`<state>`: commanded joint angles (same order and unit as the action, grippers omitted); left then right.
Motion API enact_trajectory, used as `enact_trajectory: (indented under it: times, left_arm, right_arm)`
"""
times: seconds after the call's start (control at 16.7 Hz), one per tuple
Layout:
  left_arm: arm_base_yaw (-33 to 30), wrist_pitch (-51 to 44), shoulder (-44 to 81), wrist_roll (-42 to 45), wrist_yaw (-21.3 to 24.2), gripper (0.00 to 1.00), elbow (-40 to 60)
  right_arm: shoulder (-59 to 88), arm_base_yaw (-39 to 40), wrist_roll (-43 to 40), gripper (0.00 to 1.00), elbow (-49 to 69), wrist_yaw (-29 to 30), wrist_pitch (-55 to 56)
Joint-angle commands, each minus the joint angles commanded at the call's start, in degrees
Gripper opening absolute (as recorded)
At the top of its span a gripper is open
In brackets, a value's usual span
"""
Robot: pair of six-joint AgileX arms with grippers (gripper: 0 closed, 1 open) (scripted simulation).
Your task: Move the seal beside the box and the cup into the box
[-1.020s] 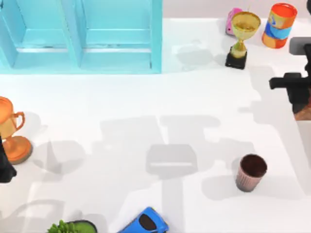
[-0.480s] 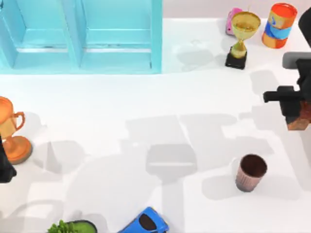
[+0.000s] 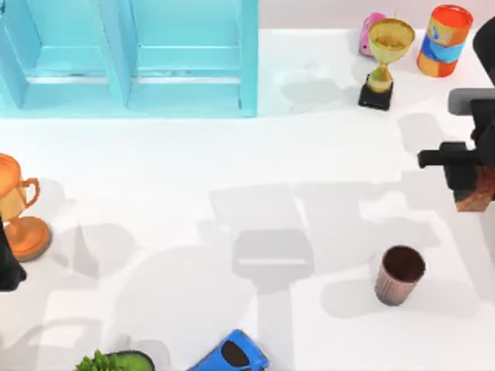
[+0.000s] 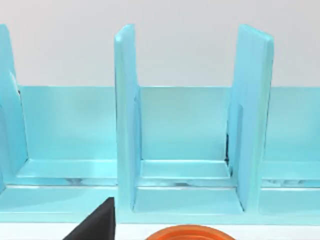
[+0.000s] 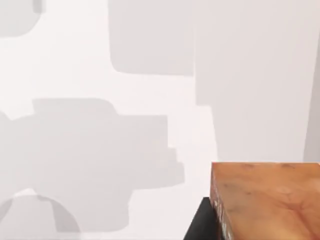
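Top view: our right pincer (image 3: 473, 184) sits at the desk's (image 3: 232, 162) 3 o'clock edge, pinching the seal (image 3: 478, 193), which hangs lifted under it. The cup (image 3: 399, 275) stands upright toward 5 o'clock, well apart from the blue box (image 3: 131, 58) at 11 o'clock. Our left arm is parked at 9 o'clock beside the orange trophy (image 3: 19, 209); we cannot tell the state of its pincer. A gold trophy (image 3: 383, 62) and a can (image 3: 443, 40) stand at 1 o'clock.

Left wrist view: the box's compartments (image 4: 182, 135) are open toward us, with the orange trophy's rim (image 4: 190, 233) below.

Right wrist view: the seal (image 5: 265, 200) is in hand above bare desk (image 5: 150, 75).

We judge the step as carrying the seal. Next: carry it toward 11 o'clock, set it down just beside the box, not inside. The cup is untouched.
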<state>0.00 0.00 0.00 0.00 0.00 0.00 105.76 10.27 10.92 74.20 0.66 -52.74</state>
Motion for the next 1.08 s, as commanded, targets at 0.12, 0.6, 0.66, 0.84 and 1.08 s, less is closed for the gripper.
enact_trajectory:
  times: [0.12,0.6,0.66,0.84,1.08]
  left_arm:
    - [0.0,0.0,0.0,0.0,0.0,1.00,0.0]
    - [0.0,0.0,0.0,0.0,0.0,1.00,0.0]
    - [0.0,0.0,0.0,0.0,0.0,1.00,0.0]
    - [0.0,0.0,0.0,0.0,0.0,1.00,0.0]
    - [0.0,0.0,0.0,0.0,0.0,1.00,0.0]
  right_arm:
    - [0.0,0.0,0.0,0.38,0.0,0.0,0.0]
    - [0.0,0.0,0.0,0.98,0.0,0.0,0.0]
    - [0.0,0.0,0.0,1.00,0.0,0.0,0.0]
    - [0.0,0.0,0.0,1.00,0.0,0.0,0.0]
    - [0.0,0.0,0.0,1.00,0.0,0.0,0.0]
